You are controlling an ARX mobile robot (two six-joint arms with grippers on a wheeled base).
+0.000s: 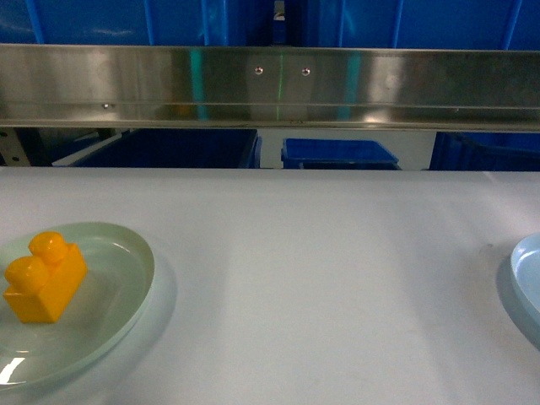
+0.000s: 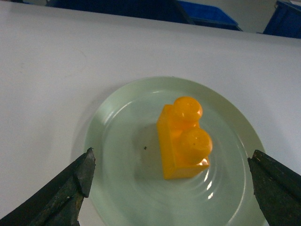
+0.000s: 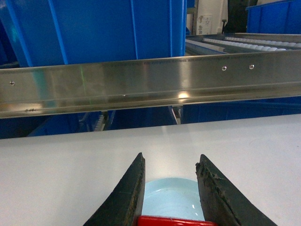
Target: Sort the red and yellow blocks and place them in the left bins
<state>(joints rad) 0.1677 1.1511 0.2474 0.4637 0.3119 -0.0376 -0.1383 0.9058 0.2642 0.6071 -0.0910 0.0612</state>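
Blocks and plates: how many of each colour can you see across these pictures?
Yellow block: 1
Red piece, only a sliver showing by the right pincer, likely a block: 1
Pale green plate: 1
Pale blue plate: 1
Total: 4

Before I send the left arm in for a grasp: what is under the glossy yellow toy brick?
The yellow brick rests on a pale green round plate, which lies on the white table. The patch of plate beneath the brick is covered.
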